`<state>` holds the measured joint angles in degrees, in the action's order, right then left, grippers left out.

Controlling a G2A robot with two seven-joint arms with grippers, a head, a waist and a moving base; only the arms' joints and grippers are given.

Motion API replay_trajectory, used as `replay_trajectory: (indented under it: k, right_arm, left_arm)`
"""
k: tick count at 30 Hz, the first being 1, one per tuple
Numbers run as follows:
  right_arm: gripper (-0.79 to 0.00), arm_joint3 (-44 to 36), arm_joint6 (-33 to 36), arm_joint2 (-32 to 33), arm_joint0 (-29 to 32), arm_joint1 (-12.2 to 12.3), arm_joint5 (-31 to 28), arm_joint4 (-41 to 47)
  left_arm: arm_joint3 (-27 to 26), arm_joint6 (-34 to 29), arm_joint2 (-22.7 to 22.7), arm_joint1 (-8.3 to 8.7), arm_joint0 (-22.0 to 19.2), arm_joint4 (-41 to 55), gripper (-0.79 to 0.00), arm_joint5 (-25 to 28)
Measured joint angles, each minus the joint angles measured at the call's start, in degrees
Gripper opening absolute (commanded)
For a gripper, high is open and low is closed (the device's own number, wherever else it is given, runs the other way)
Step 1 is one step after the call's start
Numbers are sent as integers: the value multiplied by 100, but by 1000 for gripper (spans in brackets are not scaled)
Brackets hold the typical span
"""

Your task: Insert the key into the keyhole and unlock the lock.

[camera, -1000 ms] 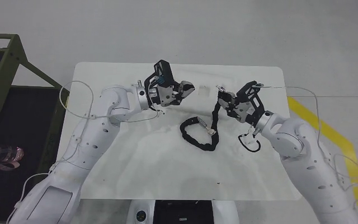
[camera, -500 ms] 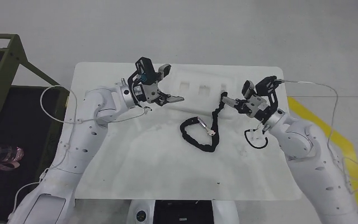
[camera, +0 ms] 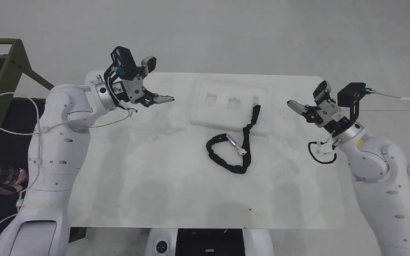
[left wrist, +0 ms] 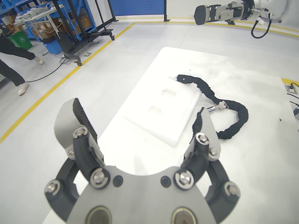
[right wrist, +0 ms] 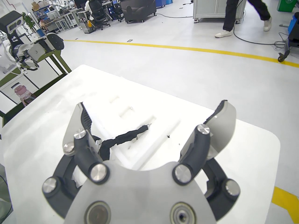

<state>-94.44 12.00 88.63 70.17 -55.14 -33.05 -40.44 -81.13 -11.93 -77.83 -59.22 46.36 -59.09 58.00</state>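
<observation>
Centrally, black fabric-sleeved lock (left wrist: 243,114) curled — left claw (left wrist: 139,106), right claw (right wrist: 152,103) agape.

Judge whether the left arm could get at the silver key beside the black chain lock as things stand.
Probably yes. The left gripper is open and empty, and the key lies exposed beside the chain lock; only the low foam tray lies between them.
</observation>
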Motion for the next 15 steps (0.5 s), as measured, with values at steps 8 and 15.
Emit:
replay_trajectory:
  k: [8, 15]
  right_arm:
    - [0, 37, 8, 98, -54, 19, -118, -221]
    - [0, 37, 8, 97, -54, 19, -115, -218]
  left_arm:
    - [-115, -153, -75, 119, 45, 102, 0, 0]
    - [-113, -150, -74, 118, 44, 101, 0, 0]
